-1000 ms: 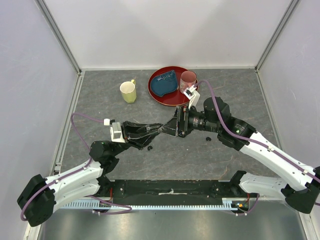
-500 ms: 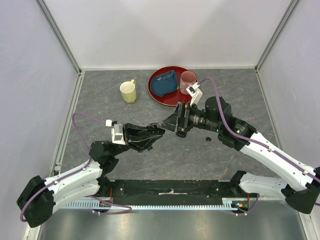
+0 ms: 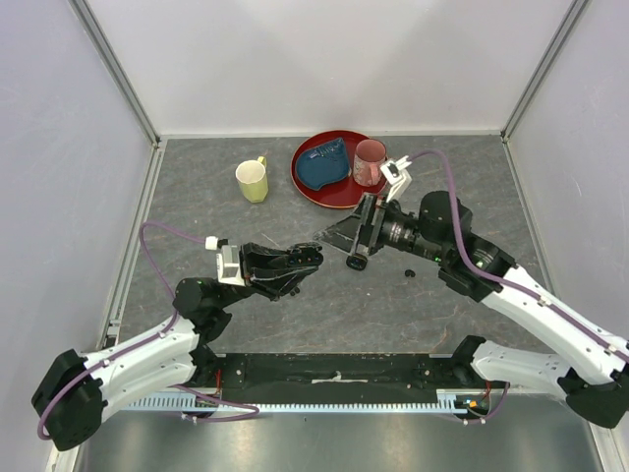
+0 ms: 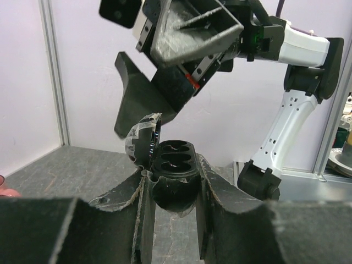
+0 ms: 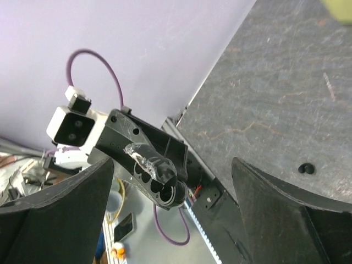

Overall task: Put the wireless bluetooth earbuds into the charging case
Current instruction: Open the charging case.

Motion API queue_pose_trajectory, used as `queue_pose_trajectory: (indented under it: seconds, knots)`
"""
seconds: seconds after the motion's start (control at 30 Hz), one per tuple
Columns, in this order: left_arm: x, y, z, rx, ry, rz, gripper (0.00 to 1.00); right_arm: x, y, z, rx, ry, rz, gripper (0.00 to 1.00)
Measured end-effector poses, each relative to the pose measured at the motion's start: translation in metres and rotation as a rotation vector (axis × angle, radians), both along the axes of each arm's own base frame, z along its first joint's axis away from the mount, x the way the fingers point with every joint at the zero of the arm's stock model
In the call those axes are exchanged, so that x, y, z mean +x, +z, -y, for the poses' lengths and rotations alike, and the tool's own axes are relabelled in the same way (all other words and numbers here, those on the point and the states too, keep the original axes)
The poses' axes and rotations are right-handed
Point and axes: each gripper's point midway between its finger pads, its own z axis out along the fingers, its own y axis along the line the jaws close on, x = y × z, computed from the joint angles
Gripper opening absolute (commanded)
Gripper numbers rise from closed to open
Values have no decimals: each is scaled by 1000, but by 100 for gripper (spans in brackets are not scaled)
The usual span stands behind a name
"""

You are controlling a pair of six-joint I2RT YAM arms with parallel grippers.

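My left gripper (image 4: 171,181) is shut on the black charging case (image 4: 175,165), holding it above the table with its taped lid (image 4: 142,144) swung open and its dark sockets facing up. From above, the case (image 3: 307,258) sits at the left gripper's (image 3: 300,264) tip. My right gripper (image 3: 339,249) hangs open just to its right, nothing between its fingers (image 4: 140,99). In the right wrist view the case (image 5: 157,173) shows beyond the open right gripper (image 5: 173,165). One tiny black earbud (image 3: 408,272) lies on the table below the right arm, and the right wrist view catches another earbud (image 5: 306,168).
A yellow-green mug (image 3: 253,180) stands at the back. Beside it a red plate (image 3: 324,202) carries a blue object (image 3: 322,165) and a pink cup (image 3: 370,161). Pale walls close in the grey table on three sides.
The right gripper has risen a little beside the case and opened a little wider. The left gripper still holds the case, shifted slightly.
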Motion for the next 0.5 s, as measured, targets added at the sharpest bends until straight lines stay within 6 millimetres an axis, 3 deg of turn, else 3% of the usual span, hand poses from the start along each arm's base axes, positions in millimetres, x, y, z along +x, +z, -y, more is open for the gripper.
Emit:
queue_pose_trajectory:
  seconds: [0.17, 0.27, 0.33, 0.5]
  knots:
    - [-1, 2, -2, -3, 3, 0, 2, 16, 17, 30, 19, -141, 45, 91]
    - [-2, 6, -5, -16, 14, 2, 2, 37, 11, 57, -41, -283, 44, 86]
    - [-2, 8, -8, -27, 25, 2, 2, 51, 0, 75, -107, -371, 35, 85]
    - [-1, 7, -14, -41, 46, -6, 2, 83, -56, 133, -358, -571, -35, 78]
